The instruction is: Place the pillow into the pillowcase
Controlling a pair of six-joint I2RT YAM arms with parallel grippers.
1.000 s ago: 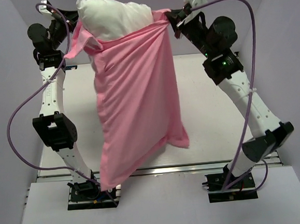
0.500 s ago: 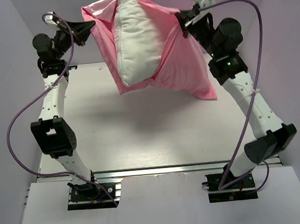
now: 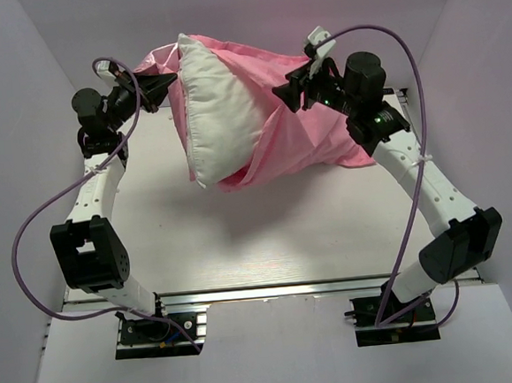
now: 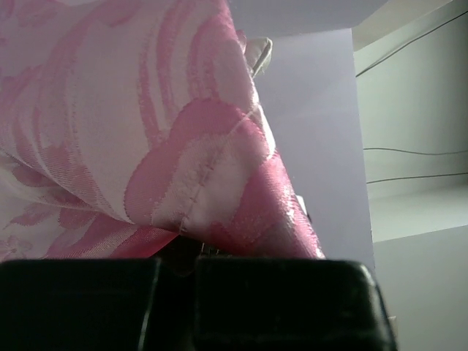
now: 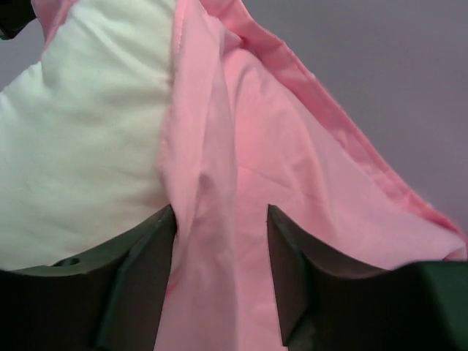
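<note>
The white pillow [image 3: 219, 114] sticks out of the pink pillowcase [image 3: 301, 143], and the bundle hangs across the back of the table between the two arms. My left gripper [image 3: 163, 79] is shut on the pillowcase's hem at the bundle's upper left. From the left wrist, the rose-patterned satin [image 4: 146, 131] comes out right above the closed left gripper [image 4: 175, 256]. My right gripper [image 3: 285, 91] is open at the bundle's right side. Seen from the right wrist, pink cloth [image 5: 292, 146] lies loose between the spread jaws of the right gripper [image 5: 221, 241], with the pillow [image 5: 80, 146] to their left.
The white table [image 3: 242, 237] lies under the bundle, with lilac walls [image 3: 10, 104] on three sides. Purple cables [image 3: 27, 218] loop out beside each arm. The arm bases sit on a rail [image 3: 264, 293] at the near edge.
The bundle swung up from hanging long toward the front, then sank lower over the back of the table. Both arms came down. The right gripper's jaws opened off the pillowcase.
</note>
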